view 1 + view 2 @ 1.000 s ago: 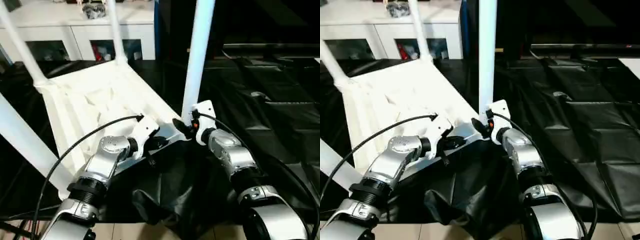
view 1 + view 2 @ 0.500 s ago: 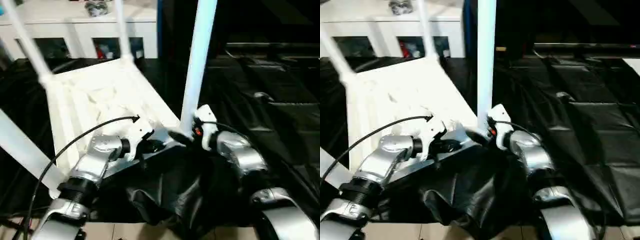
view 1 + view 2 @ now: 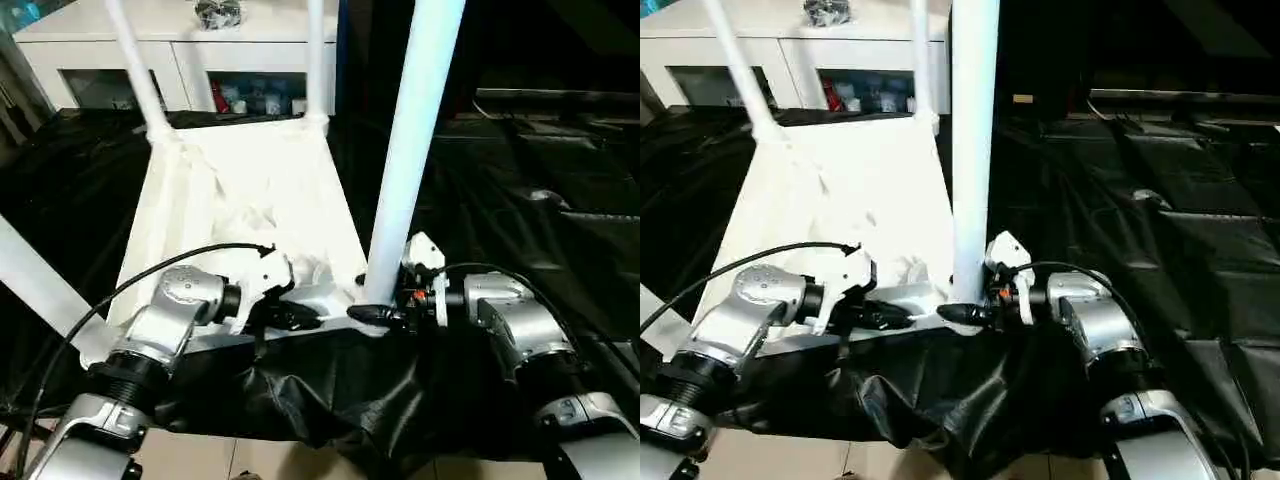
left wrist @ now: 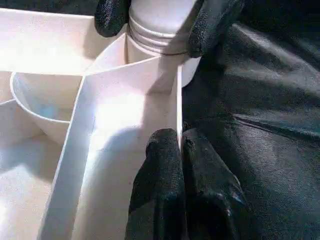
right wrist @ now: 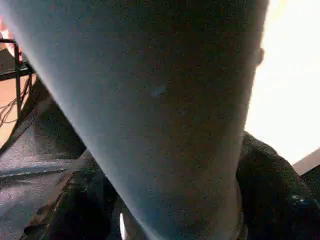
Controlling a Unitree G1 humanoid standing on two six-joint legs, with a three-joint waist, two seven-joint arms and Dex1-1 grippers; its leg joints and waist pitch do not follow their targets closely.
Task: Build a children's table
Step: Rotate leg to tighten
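**Both grippers working at the near corner of the upturned table**

The white plastic rectangular tabletop (image 3: 245,215) is lying upside down on a black plastic sheet (image 3: 520,200), its ribbed underside facing up. Long white tapered tube legs are standing in its corner sockets: two far legs (image 3: 135,70) and (image 3: 315,55) rising toward the white glass-door cabinet (image 3: 200,60), one near leg (image 3: 412,150) standing upright at the near right corner, and another leg (image 3: 35,285) slanting at the near left.

The left gripper (image 4: 181,145) is pinching the thin white wall at the tabletop's near edge, its two black fingers (image 4: 160,165) pressed almost together on it, just beside the socket.

The right gripper (image 3: 375,313) is sitting at the base of the near right leg, its black fingers (image 4: 212,22) spread around the ribbed foot of the tube where it enters the socket. Whether they are squeezing it cannot be told.
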